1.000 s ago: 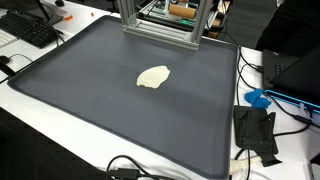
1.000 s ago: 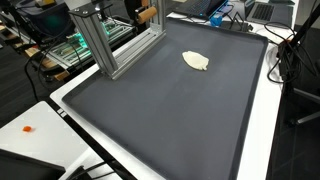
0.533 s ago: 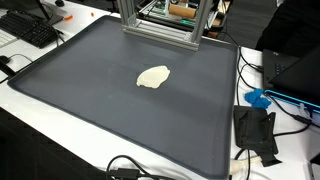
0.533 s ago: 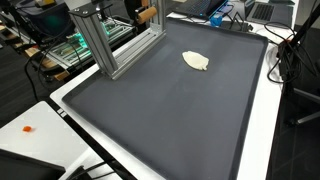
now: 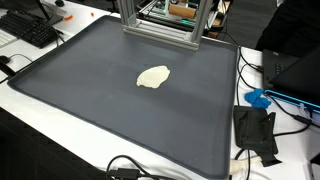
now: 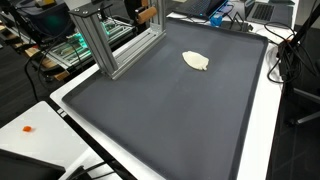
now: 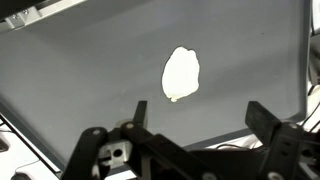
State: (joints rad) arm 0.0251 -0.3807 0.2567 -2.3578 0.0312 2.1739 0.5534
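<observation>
A flat cream-coloured lump [image 5: 153, 76] lies on the dark grey mat [image 5: 100, 100]. It shows in both exterior views, and sits toward the far side of the mat [image 6: 170, 110] as a pale patch [image 6: 196, 61]. In the wrist view the lump [image 7: 181, 73] is below and ahead of my gripper [image 7: 200, 115]. The gripper is open and empty, its two dark fingers wide apart, high above the mat. The arm itself is out of sight in both exterior views.
An aluminium frame [image 5: 160, 22] stands at the mat's far edge, also seen in an exterior view [image 6: 105, 40]. A keyboard [image 5: 28, 28] lies at one corner. A blue object [image 5: 258, 98], a black part [image 5: 255, 130] and cables lie on the white table beside the mat.
</observation>
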